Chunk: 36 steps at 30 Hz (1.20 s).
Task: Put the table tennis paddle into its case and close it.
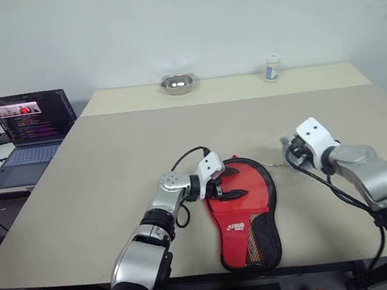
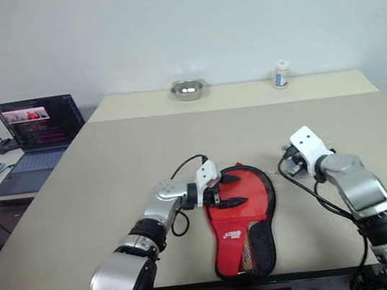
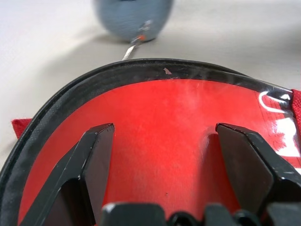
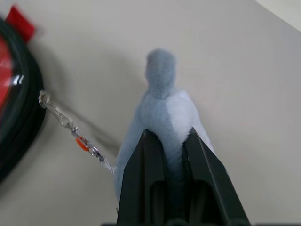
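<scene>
Closing the case (image 1: 243,210) looks like the step in hand. It lies red face up on the table (image 1: 110,172), close to the front edge and about midway along it, narrow mesh end toward the robot and round end away.

The table tennis paddle cannot be made out separately; judging by the full shape of the case, it is probably already inside.

The left gripper (image 1: 230,183) comes in from the case's left side, its jaws spread wide. Its fingers (image 3: 96,155) lie over the red face of the round end, holding nothing.

The right gripper (image 4: 171,141) sits just off the round end's right rim, toward the table's right edge. It is clamped narrow on a grey fluffy charm (image 4: 162,89). A thin clear chain (image 4: 70,129) runs from the charm to the case's black rim.

To do this well:
- The left fingers should press the case flat so it cannot slide.
- The right should pull the charm along the curve of the rim, not straight outward.
- The pull should be steady, since the chain looks fine enough to snap or twist.
</scene>
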Each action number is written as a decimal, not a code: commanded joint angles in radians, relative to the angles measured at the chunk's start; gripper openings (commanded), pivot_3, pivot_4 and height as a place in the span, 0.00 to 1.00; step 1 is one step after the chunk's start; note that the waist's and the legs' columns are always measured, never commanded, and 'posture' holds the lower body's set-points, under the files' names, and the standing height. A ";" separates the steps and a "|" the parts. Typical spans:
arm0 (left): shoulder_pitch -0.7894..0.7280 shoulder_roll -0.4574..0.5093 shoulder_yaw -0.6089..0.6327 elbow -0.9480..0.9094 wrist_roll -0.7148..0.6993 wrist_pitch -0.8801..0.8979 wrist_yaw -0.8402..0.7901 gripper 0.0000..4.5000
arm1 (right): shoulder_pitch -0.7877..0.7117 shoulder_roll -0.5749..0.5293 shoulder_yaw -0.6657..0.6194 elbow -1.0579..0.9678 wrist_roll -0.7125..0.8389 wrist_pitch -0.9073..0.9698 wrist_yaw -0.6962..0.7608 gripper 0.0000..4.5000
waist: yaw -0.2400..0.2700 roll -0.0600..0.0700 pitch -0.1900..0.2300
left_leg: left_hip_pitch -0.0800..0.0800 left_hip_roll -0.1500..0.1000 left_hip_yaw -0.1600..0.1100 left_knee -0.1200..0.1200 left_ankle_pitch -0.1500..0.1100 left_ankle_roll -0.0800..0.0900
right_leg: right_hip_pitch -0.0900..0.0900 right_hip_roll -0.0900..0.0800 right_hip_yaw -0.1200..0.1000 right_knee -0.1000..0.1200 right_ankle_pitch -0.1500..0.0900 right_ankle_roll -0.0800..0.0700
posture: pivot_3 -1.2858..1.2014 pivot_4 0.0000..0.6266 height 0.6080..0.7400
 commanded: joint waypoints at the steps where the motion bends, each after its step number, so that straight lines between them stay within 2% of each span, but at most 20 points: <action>1: 0.065 -0.022 -0.070 0.093 0.086 0.043 -0.018 0.83 | 0.066 -0.059 -0.082 -0.186 0.012 0.104 0.010 0.00 | 0.002 0.001 -0.001 | 0.000 0.000 0.000 0.000 0.000 0.000 | 0.000 0.000 0.000 0.000 0.000 0.000 | 0.52 0.24 1.00; 9: 0.049 -0.061 -0.088 0.139 0.136 0.085 0.033 0.83 | 0.276 -0.102 -0.229 -0.595 0.121 0.408 0.049 0.00 | 0.017 0.006 -0.012 | -0.004 -0.002 -0.006 -0.002 -0.002 0.004 | 0.004 -0.001 -0.006 -0.013 0.001 0.003 | 0.52 0.24 1.00; 13: 0.044 -0.079 -0.098 0.149 0.160 0.086 0.040 0.83 | 0.375 -0.091 -0.300 -0.774 0.166 0.542 0.060 0.00 | 0.018 0.006 -0.013 | -0.002 -0.007 -0.010 -0.002 -0.004 0.007 | 0.011 -0.008 -0.011 -0.018 -0.001 0.005 | 0.52 0.24 1.00; 15: 0.044 -0.088 -0.100 0.151 0.167 0.087 0.036 0.83 | 0.430 -0.084 -0.330 -0.857 0.183 0.598 0.062 0.00 | 0.019 0.007 -0.015 | -0.002 -0.008 -0.016 -0.002 -0.005 0.009 | 0.015 -0.014 -0.018 -0.028 -0.001 0.005 | 0.52 0.24 1.00; 22: 0.041 -0.116 -0.120 0.169 0.207 0.111 0.067 0.83 | 0.661 -0.173 -0.473 -0.881 0.439 0.536 0.013 0.00 | 0.032 0.006 -0.016 | -0.002 -0.017 -0.023 -0.002 -0.010 0.016 | 0.020 -0.025 -0.025 -0.032 -0.004 0.015 | 0.52 0.24 1.00; 29: 0.041 -0.132 -0.135 0.176 0.222 0.121 0.094 0.83 | 0.899 -0.328 -0.615 -0.881 0.811 0.396 -0.145 0.00 | 0.055 0.006 -0.016 | -0.001 -0.031 -0.033 -0.001 -0.015 0.024 | 0.030 -0.039 -0.035 -0.035 -0.012 0.026 | 0.52 0.24 1.00; 32: 0.045 -0.137 -0.143 0.177 0.222 0.121 0.093 0.83 | 0.998 -0.394 -0.678 -0.881 0.929 0.343 -0.209 0.00 | 0.062 0.005 -0.017 | -0.002 -0.032 -0.035 -0.002 -0.017 0.027 | 0.036 -0.041 -0.039 -0.044 -0.010 0.029 | 0.52 0.24 1.00; 36: 0.052 -0.143 -0.155 0.178 0.224 0.119 0.087 0.83 | 1.140 -0.472 -0.771 -0.881 1.076 0.275 -0.248 0.00 | 0.068 0.005 -0.018 | -0.003 -0.039 -0.039 -0.002 -0.020 0.031 | 0.038 -0.049 -0.043 -0.046 -0.013 0.034 | 0.52 0.24 1.00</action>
